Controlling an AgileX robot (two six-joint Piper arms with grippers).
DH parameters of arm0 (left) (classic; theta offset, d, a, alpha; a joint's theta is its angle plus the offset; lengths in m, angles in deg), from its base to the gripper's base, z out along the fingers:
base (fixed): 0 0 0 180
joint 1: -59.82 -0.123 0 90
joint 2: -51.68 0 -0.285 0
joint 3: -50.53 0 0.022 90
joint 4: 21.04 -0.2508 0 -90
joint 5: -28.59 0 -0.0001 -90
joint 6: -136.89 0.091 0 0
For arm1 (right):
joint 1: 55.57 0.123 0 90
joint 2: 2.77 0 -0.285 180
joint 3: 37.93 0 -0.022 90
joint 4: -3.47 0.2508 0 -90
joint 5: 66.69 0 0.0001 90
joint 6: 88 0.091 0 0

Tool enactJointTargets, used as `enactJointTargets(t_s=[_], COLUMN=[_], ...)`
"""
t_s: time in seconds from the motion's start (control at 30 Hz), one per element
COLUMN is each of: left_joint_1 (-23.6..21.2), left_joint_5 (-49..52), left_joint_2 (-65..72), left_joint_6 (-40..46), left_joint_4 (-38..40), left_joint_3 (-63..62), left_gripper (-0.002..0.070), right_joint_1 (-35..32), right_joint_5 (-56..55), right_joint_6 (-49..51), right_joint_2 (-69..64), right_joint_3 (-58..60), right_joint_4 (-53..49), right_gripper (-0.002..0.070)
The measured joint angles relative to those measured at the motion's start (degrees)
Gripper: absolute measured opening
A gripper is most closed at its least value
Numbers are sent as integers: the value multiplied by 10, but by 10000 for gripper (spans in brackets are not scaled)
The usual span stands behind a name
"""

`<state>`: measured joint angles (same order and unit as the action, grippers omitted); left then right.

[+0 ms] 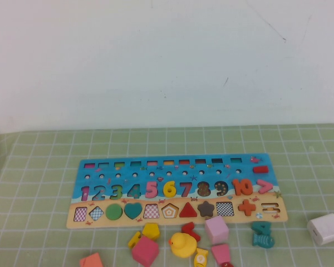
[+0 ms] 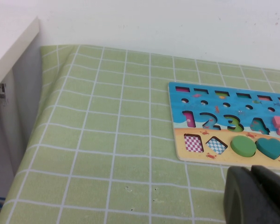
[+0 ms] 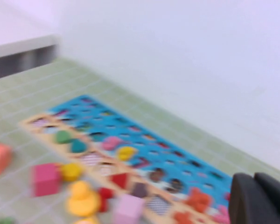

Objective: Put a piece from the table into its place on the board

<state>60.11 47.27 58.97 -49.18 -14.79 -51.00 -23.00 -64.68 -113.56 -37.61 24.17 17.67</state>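
Observation:
The board [image 1: 175, 167] lies on the green checked cloth, its blue part carrying numerals 1 to 10 and its tan strip the shape cut-outs. The yellow "6" [image 1: 170, 189] sits in its slot between the pink 5 and the red 7; it also shows in the right wrist view [image 3: 126, 152]. Neither arm shows in the high view. My left gripper [image 2: 252, 170] is shut and empty, held back in front of the board. My right gripper [image 3: 253, 176] is shut and empty, held back in front of the board.
Loose pieces lie in front of the board: a yellow duck [image 1: 182, 244], a yellow pentagon [image 1: 151, 230], pink blocks [image 1: 216, 229], a red piece [image 1: 190, 230], a teal 4 and fish [image 1: 262, 233], an orange block [image 1: 92, 261]. A white cube [image 1: 326, 228] sits at the right.

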Motion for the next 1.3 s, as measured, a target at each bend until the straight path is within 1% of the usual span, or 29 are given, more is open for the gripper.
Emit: enactJointTargets(t_s=[0.13,0.33,0.43,0.53,0.73,1.0,1.13,1.3], left_joint_1=[0,0,0,0,0,0,0,0], left_joint_5=[0,0,0,0,0,0,0,0], left_joint_2=[0,0,0,0,0,0,0,0], left_joint_6=[0,0,0,0,0,0,0,0], left_joint_4=[0,0,0,0,0,0,0,0], left_joint_3=[0,0,0,0,0,0,0,0], left_gripper=[-1,-1,-1,-1,-1,-1,-1,-1], right_joint_1=[-74,-213,-267,-302,-314,-314,-315,-328], right_joint_5=[-24,-28,-29,-30,-28,-3,26,69], right_joint_6=[0,1,1,1,1,1,27,173], right_joint_2=[52,142,189,223,236,236,253,271], right_joint_3=[56,114,140,163,167,168,169,169], right_joint_4=[0,0,0,8,50,55,7,-116], right_gripper=[-1,-1,-1,-1,-1,-1,-1,-1])
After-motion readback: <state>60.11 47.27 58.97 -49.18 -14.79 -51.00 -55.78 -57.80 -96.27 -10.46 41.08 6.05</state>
